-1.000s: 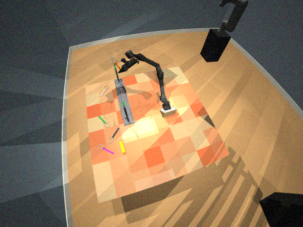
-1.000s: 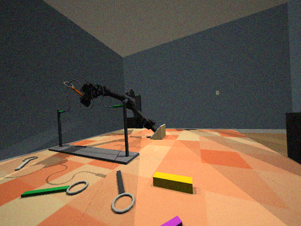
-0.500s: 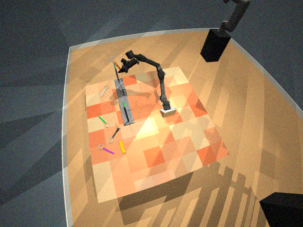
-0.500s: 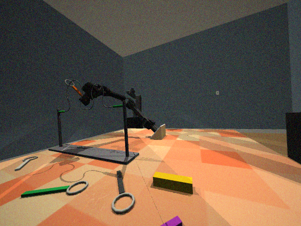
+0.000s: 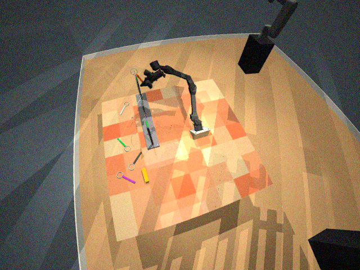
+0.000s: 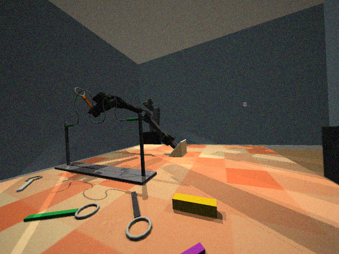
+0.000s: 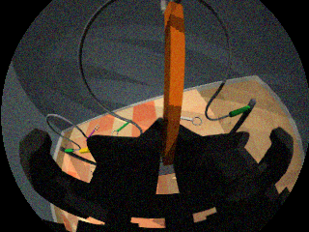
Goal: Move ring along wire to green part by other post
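The orange handle (image 5: 139, 78) (image 6: 87, 101) (image 7: 174, 63) is held in my shut gripper (image 5: 142, 84) (image 6: 92, 109) (image 7: 169, 140). The ring (image 6: 75, 92) is at the handle's far end, high at the tall wire bend near the far post (image 6: 67, 144). The wire seems to pass through it; touching or apart cannot be told. In the wrist view the ring is almost wholly cut off. The thin grey wire (image 6: 97, 123) (image 7: 80, 48) bends between the far green part (image 6: 69, 125) (image 7: 239, 111) and the near green part (image 5: 147, 124) (image 6: 132, 119) (image 7: 69, 150). The gripper is behind the wire in the exterior view.
The near post (image 6: 141, 147) and far post stand on a grey base (image 6: 109, 174). A white-handled ring tool (image 5: 123, 109), a green one (image 5: 121, 142), a dark one (image 5: 137, 158), a purple one (image 5: 129, 179) and a yellow block (image 5: 145, 175) (image 6: 194, 205) lie on the table.
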